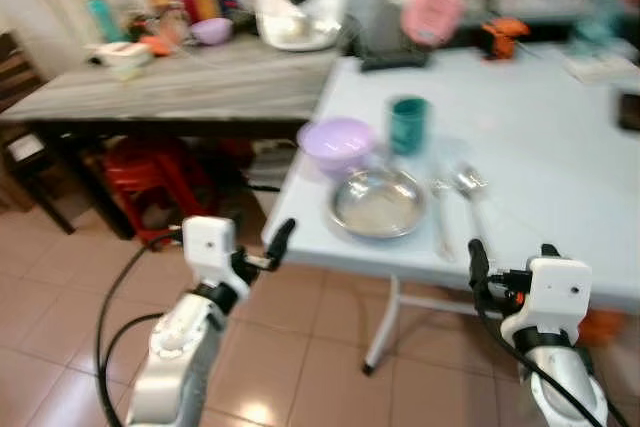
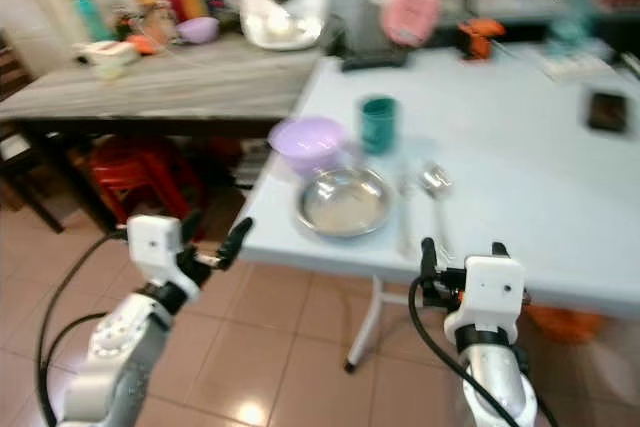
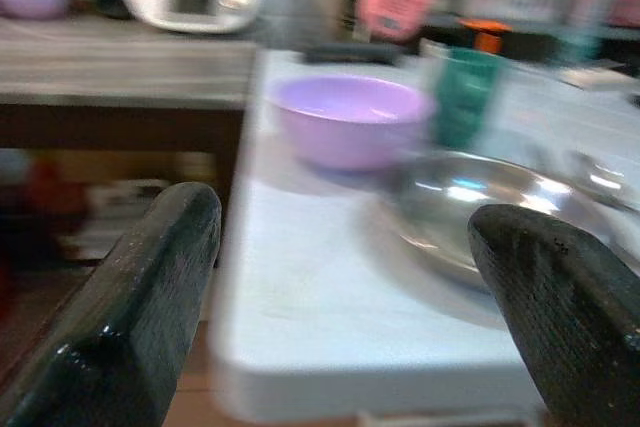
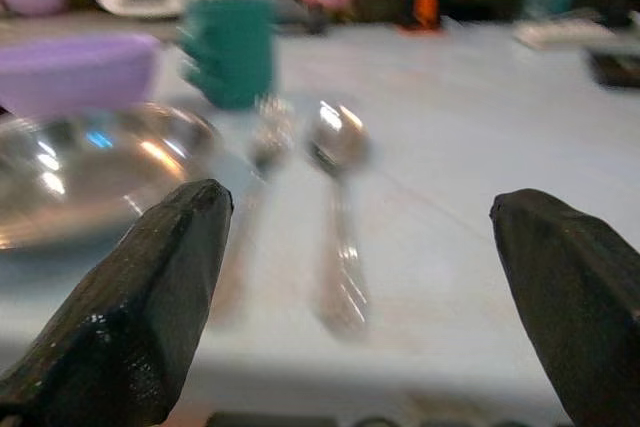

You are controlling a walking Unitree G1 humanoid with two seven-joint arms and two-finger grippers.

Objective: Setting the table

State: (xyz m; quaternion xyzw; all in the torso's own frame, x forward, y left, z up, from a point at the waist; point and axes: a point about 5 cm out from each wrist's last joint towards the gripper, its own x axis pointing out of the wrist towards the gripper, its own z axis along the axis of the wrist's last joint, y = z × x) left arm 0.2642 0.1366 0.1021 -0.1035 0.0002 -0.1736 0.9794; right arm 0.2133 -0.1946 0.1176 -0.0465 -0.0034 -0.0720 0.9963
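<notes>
Both grippers, left point(image 1: 270, 247) & right point(image 1: 510, 257), fingers wide apart, empty, near worktop point(image 1: 540, 147) edge. Spoon point(image 4: 338, 207): thin, stiff, slippery; you'd pinch mid-handle.

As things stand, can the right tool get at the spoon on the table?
Probably yes. The right tool is open and level with the table edge, pointing at the spoon; nothing lies between them, and the fork lies just beside it.
</notes>
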